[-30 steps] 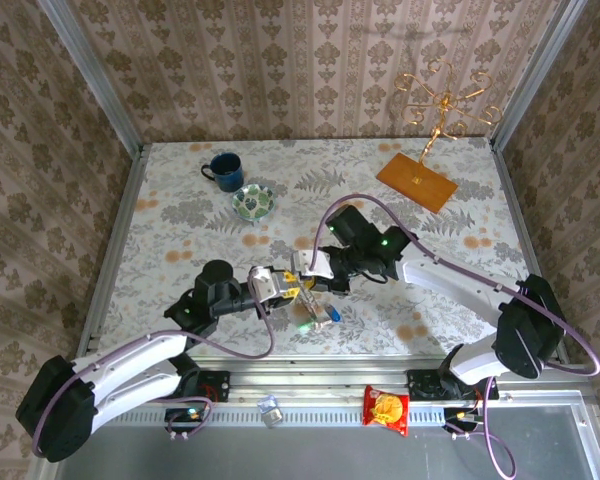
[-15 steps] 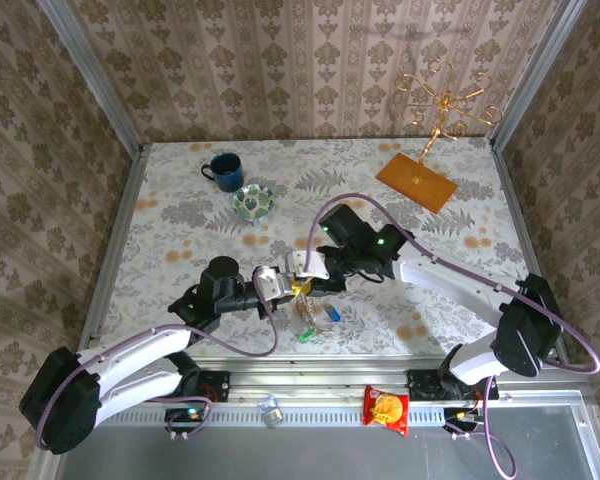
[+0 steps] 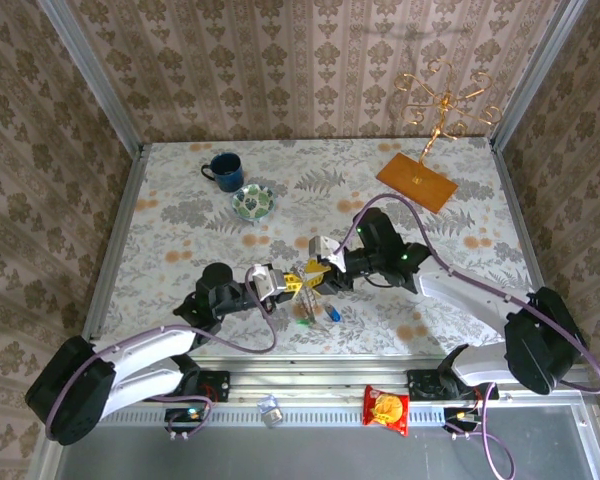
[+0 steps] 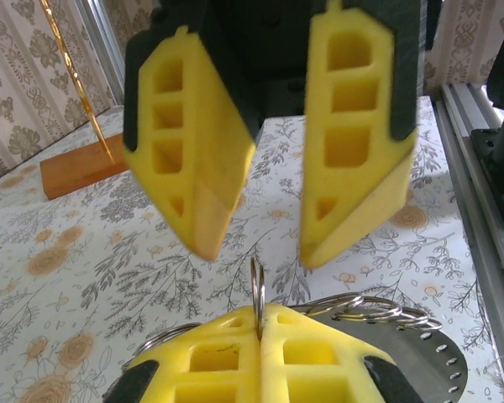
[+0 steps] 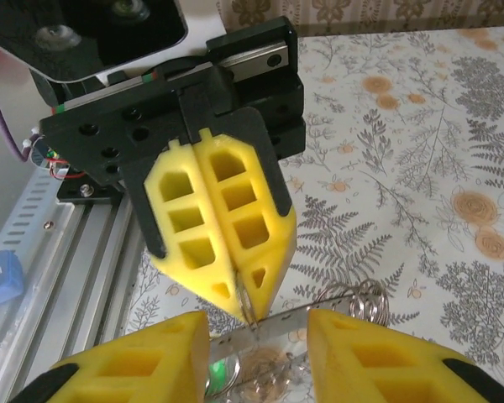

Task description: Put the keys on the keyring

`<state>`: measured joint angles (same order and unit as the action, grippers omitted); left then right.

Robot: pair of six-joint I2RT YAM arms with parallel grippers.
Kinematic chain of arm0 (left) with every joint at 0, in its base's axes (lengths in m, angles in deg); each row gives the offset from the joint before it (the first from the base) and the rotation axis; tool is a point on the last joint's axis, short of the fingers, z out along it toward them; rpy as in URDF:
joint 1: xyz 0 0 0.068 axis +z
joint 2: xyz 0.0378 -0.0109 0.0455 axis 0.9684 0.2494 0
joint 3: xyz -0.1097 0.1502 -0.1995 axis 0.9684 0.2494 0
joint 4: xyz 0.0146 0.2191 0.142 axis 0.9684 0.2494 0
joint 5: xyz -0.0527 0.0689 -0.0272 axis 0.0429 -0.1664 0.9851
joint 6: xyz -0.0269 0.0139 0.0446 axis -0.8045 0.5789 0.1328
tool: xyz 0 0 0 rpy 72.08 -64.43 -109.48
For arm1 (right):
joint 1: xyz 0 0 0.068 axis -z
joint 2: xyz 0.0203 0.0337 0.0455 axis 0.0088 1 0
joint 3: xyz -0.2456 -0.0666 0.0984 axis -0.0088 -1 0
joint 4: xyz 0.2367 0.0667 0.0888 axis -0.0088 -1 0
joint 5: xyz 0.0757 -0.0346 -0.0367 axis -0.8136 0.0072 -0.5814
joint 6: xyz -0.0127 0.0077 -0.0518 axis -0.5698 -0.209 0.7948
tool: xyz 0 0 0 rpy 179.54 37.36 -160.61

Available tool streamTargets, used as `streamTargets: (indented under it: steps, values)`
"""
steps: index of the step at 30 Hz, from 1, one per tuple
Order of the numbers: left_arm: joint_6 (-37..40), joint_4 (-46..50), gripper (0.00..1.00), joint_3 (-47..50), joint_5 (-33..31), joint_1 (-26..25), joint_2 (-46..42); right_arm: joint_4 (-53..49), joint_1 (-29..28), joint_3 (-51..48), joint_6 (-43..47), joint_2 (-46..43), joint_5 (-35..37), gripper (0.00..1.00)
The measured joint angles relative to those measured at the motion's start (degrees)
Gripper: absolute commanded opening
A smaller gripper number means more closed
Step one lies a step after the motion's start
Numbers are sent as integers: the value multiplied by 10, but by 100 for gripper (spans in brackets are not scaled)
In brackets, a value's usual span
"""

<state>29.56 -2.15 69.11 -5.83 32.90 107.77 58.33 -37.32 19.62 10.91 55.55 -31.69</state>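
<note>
Left claw (image 3: 291, 284) is clamped shut on a thin ring (image 4: 257, 294); right claw (image 3: 311, 272), at its two o'clock, stands half open, empty.

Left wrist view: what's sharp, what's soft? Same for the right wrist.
Left wrist view: the fingers of the right gripper look smeared, the keyring pinched in the left gripper is crisp, and the wallpaper behind is soft. Right wrist view: the left gripper is sharp, while the camera's own near fingers look softer.
</note>
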Motion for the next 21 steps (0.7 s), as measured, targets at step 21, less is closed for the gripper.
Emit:
streamTargets:
  steps: [21]
  values:
    - [48,151,24,-55,-19,4,-59,-226,-43,139,143,31,99,0]
